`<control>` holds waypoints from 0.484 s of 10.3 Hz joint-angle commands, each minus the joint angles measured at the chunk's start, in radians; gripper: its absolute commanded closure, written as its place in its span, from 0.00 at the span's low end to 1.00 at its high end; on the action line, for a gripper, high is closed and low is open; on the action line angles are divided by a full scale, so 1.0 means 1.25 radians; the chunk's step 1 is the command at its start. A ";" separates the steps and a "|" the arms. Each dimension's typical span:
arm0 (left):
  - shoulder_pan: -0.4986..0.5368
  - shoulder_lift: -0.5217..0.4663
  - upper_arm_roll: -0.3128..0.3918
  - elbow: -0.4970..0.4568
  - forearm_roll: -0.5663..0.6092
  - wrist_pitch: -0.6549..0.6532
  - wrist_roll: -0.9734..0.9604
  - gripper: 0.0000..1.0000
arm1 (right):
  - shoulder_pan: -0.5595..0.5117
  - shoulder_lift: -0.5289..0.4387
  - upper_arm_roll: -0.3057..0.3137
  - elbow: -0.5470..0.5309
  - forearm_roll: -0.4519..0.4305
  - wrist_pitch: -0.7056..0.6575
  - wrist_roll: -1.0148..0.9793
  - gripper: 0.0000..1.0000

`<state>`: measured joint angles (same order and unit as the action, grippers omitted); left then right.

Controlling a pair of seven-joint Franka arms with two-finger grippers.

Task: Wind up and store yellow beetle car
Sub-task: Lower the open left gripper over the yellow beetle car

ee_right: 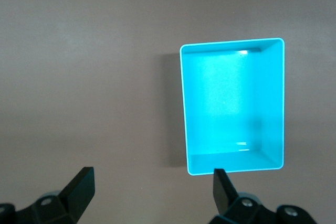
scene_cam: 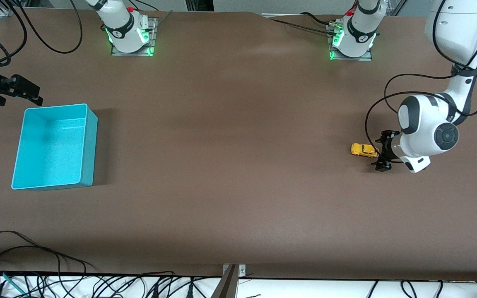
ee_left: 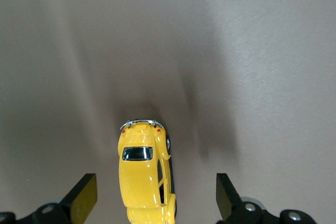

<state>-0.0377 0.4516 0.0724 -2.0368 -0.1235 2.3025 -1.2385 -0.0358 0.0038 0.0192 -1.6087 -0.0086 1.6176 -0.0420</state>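
Note:
The yellow beetle car (scene_cam: 364,150) stands on its wheels on the brown table toward the left arm's end. My left gripper (scene_cam: 381,151) is low at one end of the car. In the left wrist view the car (ee_left: 144,177) lies lengthwise between the open fingers (ee_left: 84,195), with a gap on each side and nothing touching it. The left gripper (ee_left: 154,187) holds nothing. My right gripper (scene_cam: 35,94) hangs open and empty over the table beside the turquoise bin (scene_cam: 90,145). The right wrist view shows the right gripper (ee_right: 152,182) and the empty bin (ee_right: 231,103).
The bin stands toward the right arm's end of the table. Both arm bases (scene_cam: 130,33) (scene_cam: 352,39) stand along the table's edge farthest from the front camera. Cables (scene_cam: 56,281) lie past the table's near edge.

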 commanded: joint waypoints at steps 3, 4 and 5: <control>-0.001 0.001 -0.003 -0.027 -0.024 0.021 -0.007 0.22 | -0.003 0.006 -0.001 0.018 0.009 -0.017 -0.013 0.00; -0.002 0.002 -0.003 -0.031 -0.026 0.021 -0.007 0.33 | -0.003 0.006 -0.001 0.018 0.009 -0.017 -0.013 0.00; -0.003 0.002 -0.003 -0.035 -0.034 0.021 -0.006 0.45 | -0.003 0.006 -0.001 0.018 0.009 -0.017 -0.013 0.00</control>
<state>-0.0375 0.4564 0.0695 -2.0676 -0.1264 2.3153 -1.2478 -0.0358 0.0040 0.0192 -1.6087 -0.0086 1.6176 -0.0422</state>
